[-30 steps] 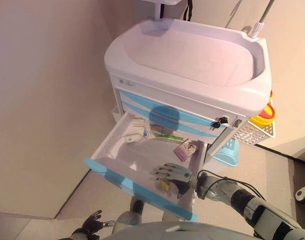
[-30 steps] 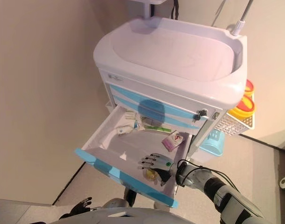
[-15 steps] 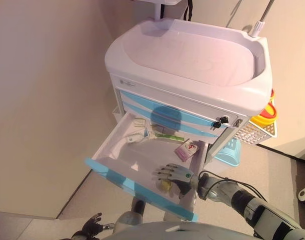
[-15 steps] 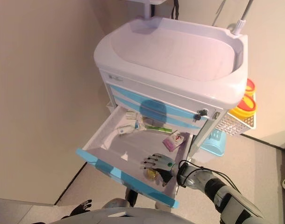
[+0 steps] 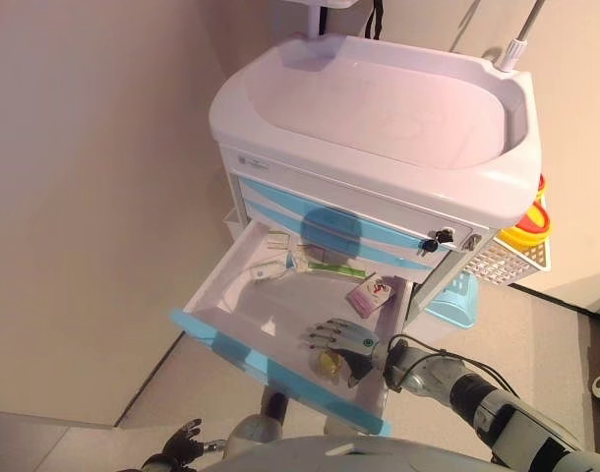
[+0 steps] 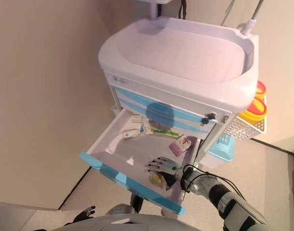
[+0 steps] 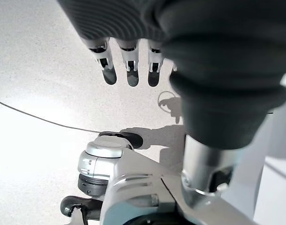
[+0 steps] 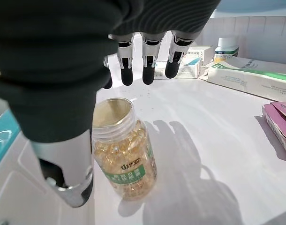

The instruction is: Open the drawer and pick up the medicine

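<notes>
Drawer (image 5: 243, 313) open | right hand (image 8: 133, 56) released above bottle (image 8: 124, 154) | boxes (image 8: 248, 77) beyond

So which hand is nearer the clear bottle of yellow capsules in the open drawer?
Right. The right hand hangs directly over the bottle in the drawer, fingers open and thumb beside it. The left hand hangs low beside the cart, below the drawer.

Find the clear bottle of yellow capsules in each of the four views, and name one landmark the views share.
Left eye view: bottle in the open drawer, near its front, under the right robot hand.
Right eye view: same spot.
Left wrist view: not in it.
Right wrist view: centre, upright.
Shared landmark: pink box.
</notes>
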Controlling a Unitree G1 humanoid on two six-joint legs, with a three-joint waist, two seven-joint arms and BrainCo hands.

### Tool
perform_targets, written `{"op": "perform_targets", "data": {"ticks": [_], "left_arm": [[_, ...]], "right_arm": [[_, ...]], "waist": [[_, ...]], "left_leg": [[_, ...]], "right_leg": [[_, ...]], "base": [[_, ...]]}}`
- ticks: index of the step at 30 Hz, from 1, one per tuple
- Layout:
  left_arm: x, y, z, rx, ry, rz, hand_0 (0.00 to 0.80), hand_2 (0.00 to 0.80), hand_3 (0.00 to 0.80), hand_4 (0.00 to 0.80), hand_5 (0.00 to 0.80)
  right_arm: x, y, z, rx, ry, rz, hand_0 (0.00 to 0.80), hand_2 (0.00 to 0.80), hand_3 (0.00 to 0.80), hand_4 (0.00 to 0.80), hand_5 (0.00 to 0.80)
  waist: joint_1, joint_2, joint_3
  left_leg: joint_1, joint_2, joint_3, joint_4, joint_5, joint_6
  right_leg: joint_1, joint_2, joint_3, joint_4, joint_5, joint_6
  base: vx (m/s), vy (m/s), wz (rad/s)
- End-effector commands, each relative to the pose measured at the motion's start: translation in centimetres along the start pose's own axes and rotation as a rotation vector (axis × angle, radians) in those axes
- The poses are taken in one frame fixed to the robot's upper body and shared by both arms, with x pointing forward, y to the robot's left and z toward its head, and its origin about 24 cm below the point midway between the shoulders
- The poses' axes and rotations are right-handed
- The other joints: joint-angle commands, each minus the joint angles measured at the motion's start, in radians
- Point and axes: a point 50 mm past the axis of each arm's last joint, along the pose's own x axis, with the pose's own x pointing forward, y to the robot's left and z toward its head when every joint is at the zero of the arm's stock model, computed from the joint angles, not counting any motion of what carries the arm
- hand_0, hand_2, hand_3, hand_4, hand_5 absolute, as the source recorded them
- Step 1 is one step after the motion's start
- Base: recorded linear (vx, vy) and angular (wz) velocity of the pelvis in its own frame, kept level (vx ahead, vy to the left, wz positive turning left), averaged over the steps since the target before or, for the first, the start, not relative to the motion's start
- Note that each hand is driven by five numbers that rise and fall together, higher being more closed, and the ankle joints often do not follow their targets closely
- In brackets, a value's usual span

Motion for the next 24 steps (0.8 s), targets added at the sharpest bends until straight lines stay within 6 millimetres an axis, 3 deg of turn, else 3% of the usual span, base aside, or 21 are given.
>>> {"op": "perform_targets", "data": {"ticks": [1,8,9,10,24], "left_arm": [[0.57,-0.51,1.93,0.034,-0.063,-0.026,0.0,0.0,0.0,0.0,0.0],[0.57,-0.45,1.95,0.038,-0.062,-0.027,0.0,0.0,0.0,0.0,0.0],[0.57,-0.42,1.94,0.038,-0.062,-0.028,0.0,0.0,0.0,0.0,0.0],[0.57,-0.4,1.94,0.038,-0.061,-0.028,0.0,0.0,0.0,0.0,0.0],[0.54,-0.49,1.81,0.036,-0.06,-0.027,0.0,0.0,0.0,0.0,0.0]], "right_arm": [[1.23,-2.33,0.13,-0.015,-0.037,-0.111,0.0,0.0,0.0,0.0,0.0],[1.29,-1.98,0.39,-0.016,-0.048,-0.094,0.0,0.0,0.0,0.0,0.0],[1.28,-1.93,0.36,-0.016,-0.044,-0.093,0.235,0.235,0.235,0.235,0.235],[1.26,-1.9,0.29,-0.016,-0.041,-0.089,0.8,0.8,0.8,0.8,0.8],[1.17,-1.82,0.31,-0.004,-0.04,-0.08,0.8,0.8,0.8,0.8,0.8]], "waist": [[0.026,-0.031,0.022],[0.031,-0.031,0.02],[0.032,-0.031,0.021],[0.033,-0.031,0.02],[0.032,-0.033,0.021]], "left_leg": [[0.062,-0.087,-0.007,0.002,-0.16,0.04],[0.061,-0.089,-0.01,0.002,-0.158,0.042],[0.061,-0.09,-0.011,0.002,-0.158,0.042],[0.061,-0.09,-0.011,0.002,-0.158,0.042],[0.062,-0.09,-0.011,0.002,-0.157,0.042]], "right_leg": [[-0.048,-0.006,-0.021,0.031,0.012,0.022],[-0.048,-0.007,-0.025,0.032,0.012,0.021],[-0.047,-0.007,-0.026,0.033,0.011,0.021],[-0.047,-0.007,-0.027,0.033,0.011,0.021],[-0.048,-0.007,-0.028,0.034,0.012,0.021]], "base": [[0.01,0.009,0.05],[0.006,0.002,0.02],[0.0,0.0,0.0],[0.0,0.0,0.0],[0.0,0.0,0.0]]}}
